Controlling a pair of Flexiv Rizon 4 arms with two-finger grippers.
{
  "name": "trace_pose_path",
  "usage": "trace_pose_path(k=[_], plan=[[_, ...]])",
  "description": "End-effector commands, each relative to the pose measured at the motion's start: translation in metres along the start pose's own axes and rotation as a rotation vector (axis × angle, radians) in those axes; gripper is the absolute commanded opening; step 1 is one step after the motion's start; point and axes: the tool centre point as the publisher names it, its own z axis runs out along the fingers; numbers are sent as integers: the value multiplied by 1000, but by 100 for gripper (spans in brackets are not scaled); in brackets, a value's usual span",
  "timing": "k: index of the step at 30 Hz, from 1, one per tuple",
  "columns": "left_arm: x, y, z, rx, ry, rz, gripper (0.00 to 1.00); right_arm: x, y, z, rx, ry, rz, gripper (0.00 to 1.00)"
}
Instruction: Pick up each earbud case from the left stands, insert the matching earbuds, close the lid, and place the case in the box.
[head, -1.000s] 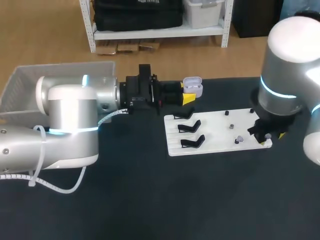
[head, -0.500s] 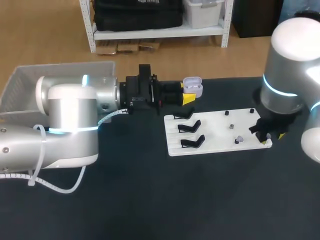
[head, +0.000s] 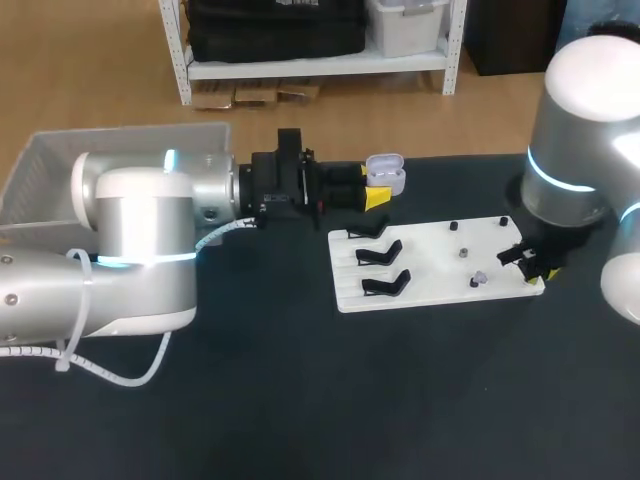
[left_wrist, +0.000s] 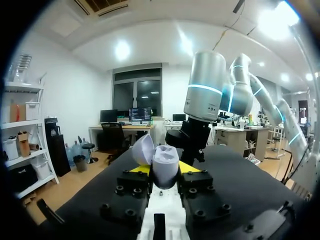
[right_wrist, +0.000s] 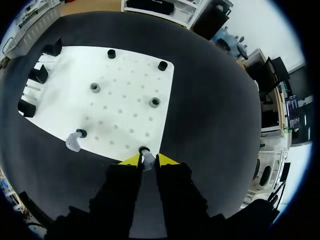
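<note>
Left jaws clamp the open-lidded earbud case (left_wrist: 164, 169); right jaws, nearly closed, are closing on an earbud (right_wrist: 147, 159).

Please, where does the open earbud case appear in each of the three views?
Head view: the earbud case is held in the left pincer, beyond the white board's far edge.
Left wrist view: the earbud case sits between the pincer's fingers, lid open.
Right wrist view: not in it.
Shared landmark: the right arm; the right wrist view shows the right pincer, closing on an earbud.
</note>
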Motion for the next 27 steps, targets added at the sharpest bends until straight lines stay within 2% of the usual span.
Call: trace_pose_path(k=[1,5,11,16,21,23,27], plan=[[1,-2,0,-7,-7,5,0,-2,4,-5,12,2,-3,0],[1,-2,0,-7,-7,5,0,-1,7,-27,41,20,-8,0],[1,-2,0,-7,-7,5,0,-3,14,-81,34,47,42,0],[1,-2,0,-7,-7,5,0,-11,29,-131,36,75,67,0],[1,-2,0,-7,-7,5,0,-18,47,-176,38,137,124,0],[1,-2,0,-7,-7,5,0,-17,52,-188,54,179,151,0],[1,-2,0,-7,-7,5,0,-17,65,-210,69,187,198,0]])
